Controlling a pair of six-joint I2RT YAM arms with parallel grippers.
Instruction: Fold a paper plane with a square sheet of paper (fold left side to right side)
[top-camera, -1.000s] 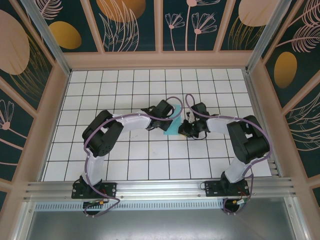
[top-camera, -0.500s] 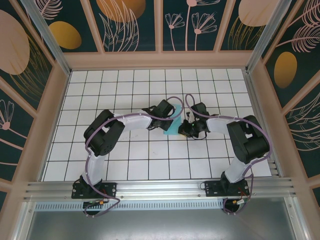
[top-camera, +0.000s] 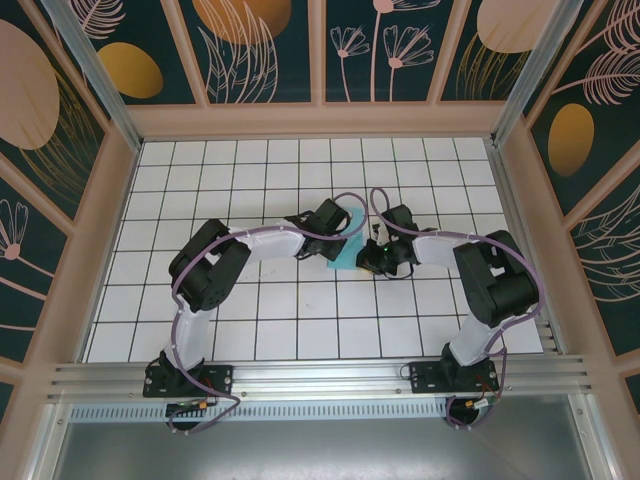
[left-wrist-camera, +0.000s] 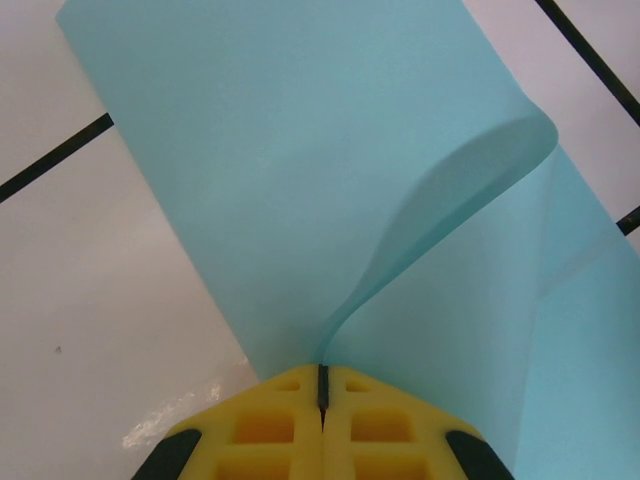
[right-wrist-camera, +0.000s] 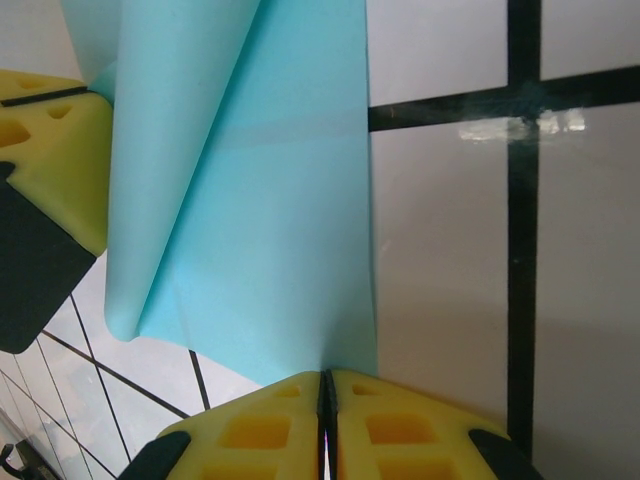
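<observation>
The square sheet of paper (top-camera: 347, 256) is a light turquoise strip lying between the two arms at mid-table, partly covered by them. My left gripper (top-camera: 343, 238) sits at its far-left side. In the left wrist view the left gripper (left-wrist-camera: 322, 378) is shut on an edge of the paper (left-wrist-camera: 290, 170), and a flap curls up from the jaws toward the right. My right gripper (top-camera: 369, 256) is at the sheet's right side. The right gripper (right-wrist-camera: 326, 386) is shut on the lower edge of the paper (right-wrist-camera: 270, 220), which is folded into layers with a diagonal crease.
The white tiled table (top-camera: 300, 310) with black grid lines is walled by patterned panels on three sides. One yellow finger of the left gripper (right-wrist-camera: 50, 150) shows at the left edge of the right wrist view, close to the paper. Both arms' elbows reach outward over the tiles.
</observation>
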